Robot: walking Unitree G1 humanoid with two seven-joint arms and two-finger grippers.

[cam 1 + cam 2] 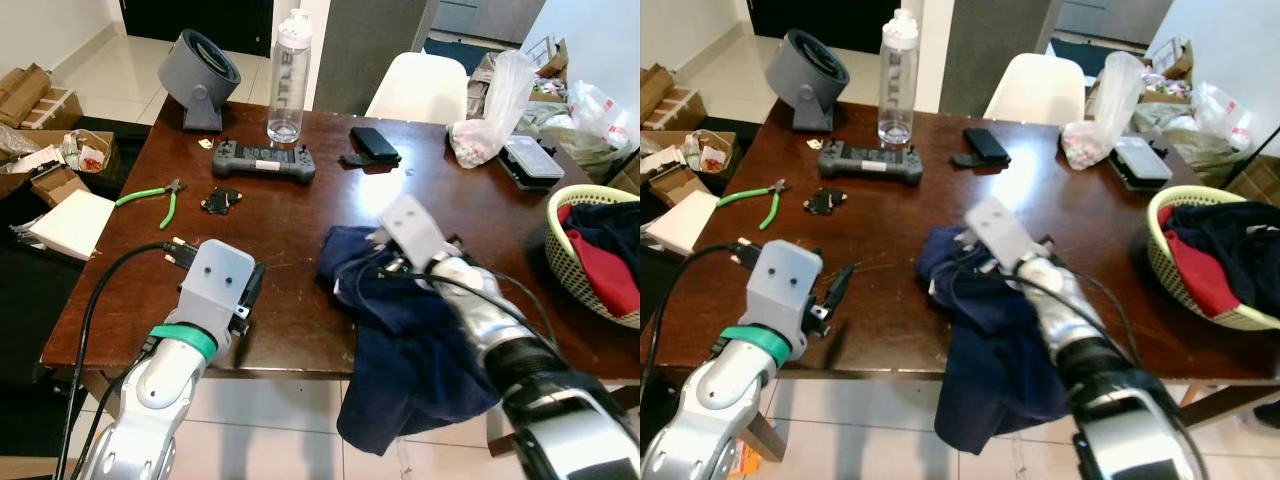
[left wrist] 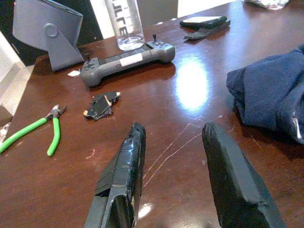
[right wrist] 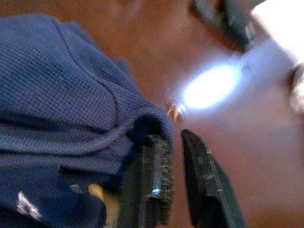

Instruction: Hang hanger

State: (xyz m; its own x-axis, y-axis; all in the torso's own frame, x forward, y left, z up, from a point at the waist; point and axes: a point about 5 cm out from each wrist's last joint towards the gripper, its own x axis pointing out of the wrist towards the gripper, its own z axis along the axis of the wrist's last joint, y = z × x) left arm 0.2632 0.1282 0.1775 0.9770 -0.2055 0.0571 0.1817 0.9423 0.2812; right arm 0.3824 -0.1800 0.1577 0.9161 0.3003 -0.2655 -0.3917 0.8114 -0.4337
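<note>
A navy blue garment (image 1: 420, 350) lies crumpled on the dark wooden table (image 1: 290, 230) and hangs over its front edge. My right gripper (image 3: 173, 135) is low at the garment's far edge. Its fingers (image 3: 152, 161) stand only a narrow gap apart, with bare table showing between them and a fold of the cloth (image 3: 71, 95) resting against one finger. My left gripper (image 2: 173, 128) hovers open over the table's front left part, left of the garment, with nothing between its fingers (image 1: 250, 285).
A yellow-green laundry basket (image 1: 558, 225) with red and dark clothes sits at the right edge. Farther back are a grey game controller (image 1: 263, 159), green pliers (image 1: 150, 198), a clear bottle (image 1: 287, 75), a grey fan (image 1: 200, 75), a black phone (image 1: 375, 142) and a white chair (image 1: 420, 88).
</note>
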